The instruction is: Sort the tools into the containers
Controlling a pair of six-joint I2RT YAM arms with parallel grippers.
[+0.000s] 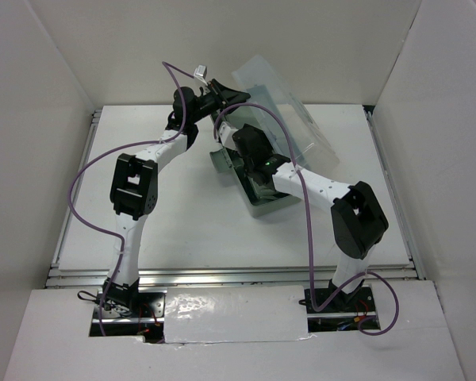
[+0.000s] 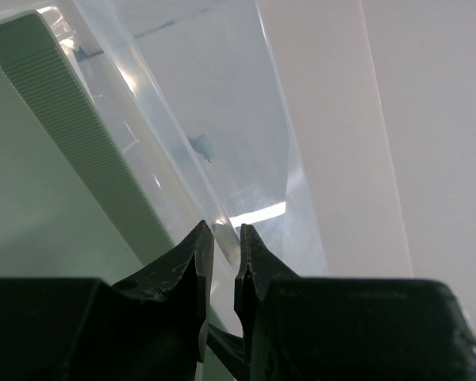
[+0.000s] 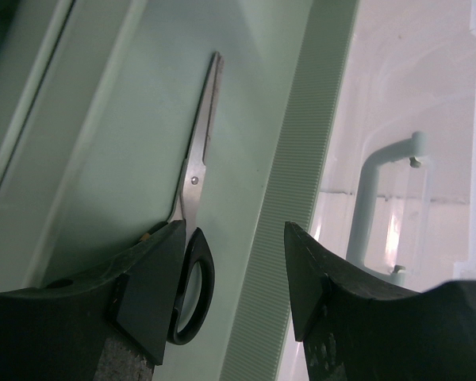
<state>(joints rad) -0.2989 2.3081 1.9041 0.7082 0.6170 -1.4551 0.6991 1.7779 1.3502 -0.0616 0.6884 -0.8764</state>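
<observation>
The sage-green toolbox [image 1: 266,208] stands mid-table with its clear lid [image 1: 289,103] raised at the back. My left gripper [image 1: 222,89] is closed on the lid's edge; in the left wrist view the clear lid [image 2: 222,119] runs between the nearly touching jaws of the gripper [image 2: 226,230]. My right gripper [image 1: 236,143] hovers over the box. In the right wrist view it [image 3: 234,230] is open and empty above black-handled scissors [image 3: 194,182] lying flat in a green tray, the handle beside the left finger. The hammer and screwdrivers are out of view.
The tray's ribbed rim [image 3: 293,198] runs between my right fingers, and it also shows in the left wrist view [image 2: 71,135]. The lid's pale carry handle [image 3: 373,198] lies to the right. White walls enclose the table [image 1: 190,222] on three sides.
</observation>
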